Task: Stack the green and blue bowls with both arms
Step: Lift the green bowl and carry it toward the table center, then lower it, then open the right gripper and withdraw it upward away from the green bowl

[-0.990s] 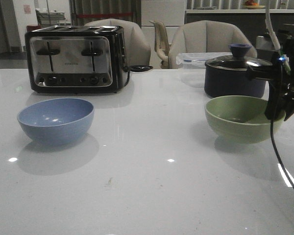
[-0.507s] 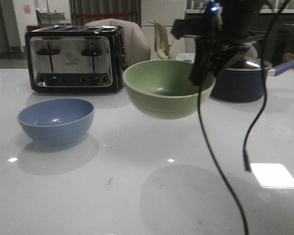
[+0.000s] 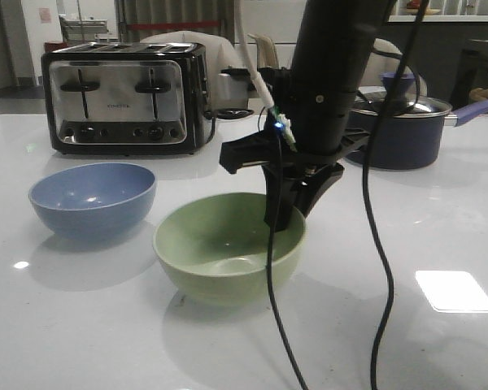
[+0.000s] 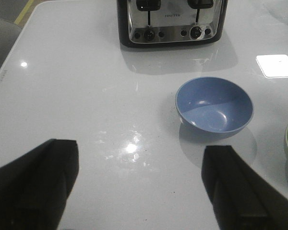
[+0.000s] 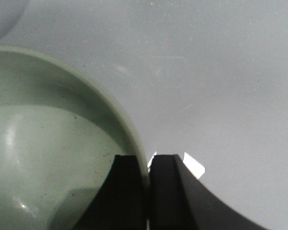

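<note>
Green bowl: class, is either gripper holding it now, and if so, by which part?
Yes. The right gripper pinches the green bowl by its rim, one finger inside the wall and one outside. The left gripper is open and holds nothing.

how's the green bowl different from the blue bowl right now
The green bowl is pale sage; the blue bowl is dusty blue. The right gripper pinches the green bowl's rim, while the blue bowl stands free, the open left gripper well short of it. The green bowl sits nearer the camera, the blue one nearer the toaster. Both are upright, empty, similar in size.
</note>
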`<action>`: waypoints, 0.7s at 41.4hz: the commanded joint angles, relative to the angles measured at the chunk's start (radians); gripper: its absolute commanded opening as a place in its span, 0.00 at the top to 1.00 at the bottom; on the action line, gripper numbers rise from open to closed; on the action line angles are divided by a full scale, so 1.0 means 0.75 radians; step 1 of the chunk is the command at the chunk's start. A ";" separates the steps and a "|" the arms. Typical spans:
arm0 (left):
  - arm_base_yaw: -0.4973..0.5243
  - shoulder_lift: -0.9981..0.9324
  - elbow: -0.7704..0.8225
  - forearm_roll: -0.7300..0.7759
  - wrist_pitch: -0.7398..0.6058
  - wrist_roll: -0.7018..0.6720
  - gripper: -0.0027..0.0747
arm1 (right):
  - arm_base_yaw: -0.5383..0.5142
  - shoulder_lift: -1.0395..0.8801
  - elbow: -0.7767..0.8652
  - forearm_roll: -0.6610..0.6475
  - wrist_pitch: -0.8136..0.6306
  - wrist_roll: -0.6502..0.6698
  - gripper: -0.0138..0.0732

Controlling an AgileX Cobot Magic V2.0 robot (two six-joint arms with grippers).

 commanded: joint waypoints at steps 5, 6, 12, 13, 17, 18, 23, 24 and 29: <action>-0.005 0.015 -0.037 -0.006 -0.099 -0.009 0.21 | -0.002 -0.066 -0.039 -0.007 -0.036 -0.013 0.51; -0.005 0.015 -0.037 -0.006 -0.099 -0.009 0.21 | -0.002 -0.068 -0.039 -0.007 -0.039 -0.013 0.43; -0.005 0.015 -0.037 -0.006 -0.099 -0.009 0.21 | -0.002 -0.120 -0.039 -0.009 -0.057 -0.013 0.19; -0.005 0.015 -0.037 -0.006 -0.099 -0.009 0.21 | -0.002 -0.134 -0.038 -0.009 -0.063 -0.013 0.19; -0.005 0.015 -0.037 -0.006 -0.099 -0.009 0.21 | -0.002 -0.240 -0.007 0.005 -0.079 -0.013 0.19; -0.005 0.015 -0.037 -0.006 -0.099 -0.009 0.21 | 0.000 -0.269 0.007 0.005 -0.089 -0.013 0.19; -0.005 0.015 -0.037 -0.007 -0.099 -0.009 0.21 | 0.006 -0.470 0.162 0.005 -0.182 -0.026 0.19; -0.005 0.015 -0.037 -0.007 -0.099 -0.009 0.21 | 0.006 -0.509 0.184 0.005 -0.200 -0.033 0.19; -0.005 0.015 -0.037 -0.007 -0.099 -0.009 0.21 | 0.006 -0.743 0.389 0.003 -0.287 -0.096 0.19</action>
